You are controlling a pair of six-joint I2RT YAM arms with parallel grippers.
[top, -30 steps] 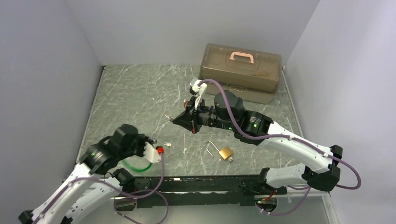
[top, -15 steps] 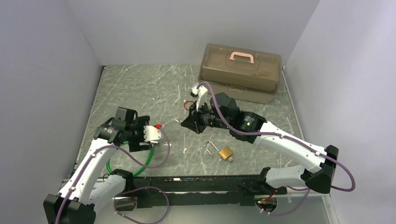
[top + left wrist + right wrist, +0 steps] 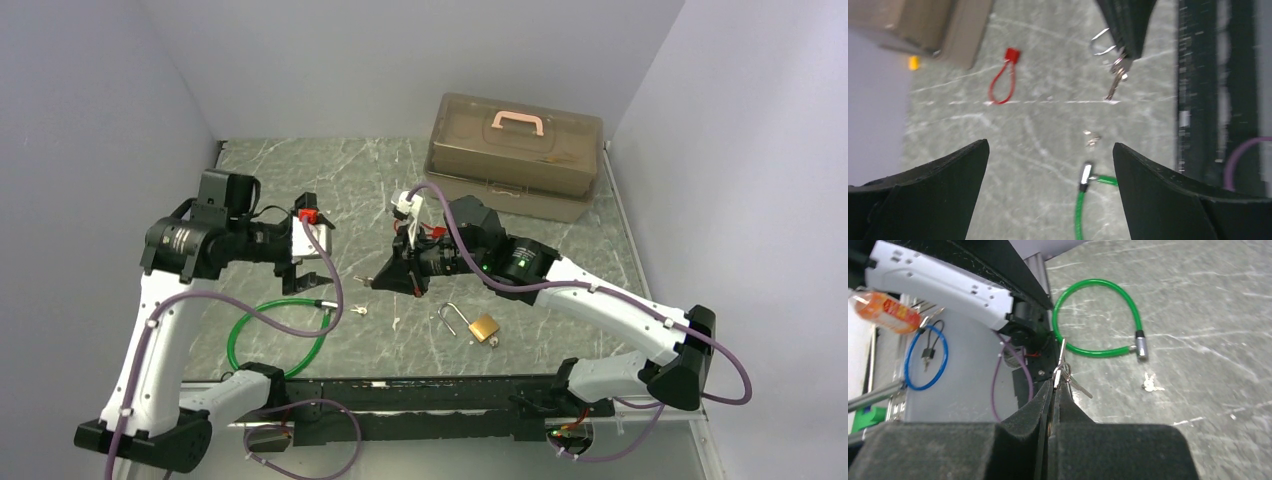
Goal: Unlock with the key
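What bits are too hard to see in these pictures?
The padlock: its keyhole is too small in the top view.
The loose keys: blurred in the left wrist view.
The box: cut off by the top edge, left wrist view.
The held keys: their gripped end is hidden inside the right tool, right wrist view.

Table (image 3: 300, 190): grey-green marbled top, scratched with pale lines.
Toolbox (image 3: 515, 155): brown, translucent, pink handle, lid down; at 1 o'clock against the back edge.
Red loop (image 3: 1002, 82): thin cord with a square tag, lying flat off the toolbox at its 8 o'clock.
Padlock (image 3: 484, 327): brass, shackle swung open; between 4 and 5 o'clock.
Green cable lock (image 3: 280, 335): curved loop at 8 o'clock, joined at the metal end.
Loose keys (image 3: 358, 310): small pair just beside that end.
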